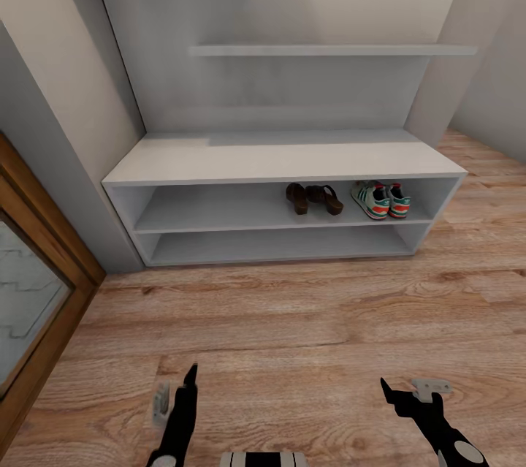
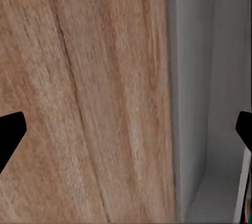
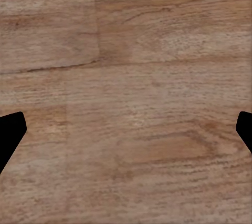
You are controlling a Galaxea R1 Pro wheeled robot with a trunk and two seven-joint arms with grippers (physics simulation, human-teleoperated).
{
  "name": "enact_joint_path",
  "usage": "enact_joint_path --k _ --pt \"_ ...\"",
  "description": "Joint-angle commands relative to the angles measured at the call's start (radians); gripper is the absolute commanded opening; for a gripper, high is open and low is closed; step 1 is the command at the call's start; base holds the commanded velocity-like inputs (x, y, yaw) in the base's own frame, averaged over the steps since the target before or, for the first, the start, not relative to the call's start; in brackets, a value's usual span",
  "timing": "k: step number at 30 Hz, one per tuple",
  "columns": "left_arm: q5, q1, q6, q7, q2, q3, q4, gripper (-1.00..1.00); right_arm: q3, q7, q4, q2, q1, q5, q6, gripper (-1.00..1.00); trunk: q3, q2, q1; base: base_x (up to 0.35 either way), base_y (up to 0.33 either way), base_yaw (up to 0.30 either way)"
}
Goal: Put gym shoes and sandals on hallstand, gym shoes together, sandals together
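Brown wood floor (image 1: 307, 321) runs up to the grey-white shoe rack (image 1: 277, 160). The sandals (image 1: 314, 198) and gym shoes (image 1: 380, 200) sit side by side on its upper shelf, far from both empty grippers' jaws, left (image 1: 175, 394) and right (image 1: 409, 392), which are wide apart.

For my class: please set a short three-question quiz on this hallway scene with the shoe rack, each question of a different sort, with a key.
1. True or false: the two gym shoes stand on the hallstand's flat top.
2. Multiple choice: the two sandals are (A) on the corridor floor, (B) on the upper open shelf beside the sneakers, (C) on the lower shelf.
3. Short answer: is the left gripper or the right gripper holding anything?

Key
1. False: they stand on the upper open shelf.
2. B
3. No: both are open with nothing held between the fingers.
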Motion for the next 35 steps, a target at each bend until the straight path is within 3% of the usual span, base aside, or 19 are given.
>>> enact_joint_path --k 1,11,35 --pt "0.000 -0.001 0.000 -0.012 0.000 -0.007 -0.009 1.00 0.000 0.000 0.001 0.001 0.000 0.000 0.000 1.00 0.000 0.000 0.000 0.000 0.000 0.000" --pt "0.003 -0.007 0.000 -0.028 0.000 -0.020 -0.082 1.00 0.000 0.000 0.002 0.000 0.000 0.000 -0.001 1.00 0.000 0.000 0.000 0.000 0.000 0.000" --pt "0.006 -0.008 0.000 -0.029 0.000 -0.017 -0.092 1.00 -0.001 -0.001 -0.003 -0.001 0.000 0.002 -0.001 1.00 0.000 0.000 0.000 0.000 0.000 0.000"
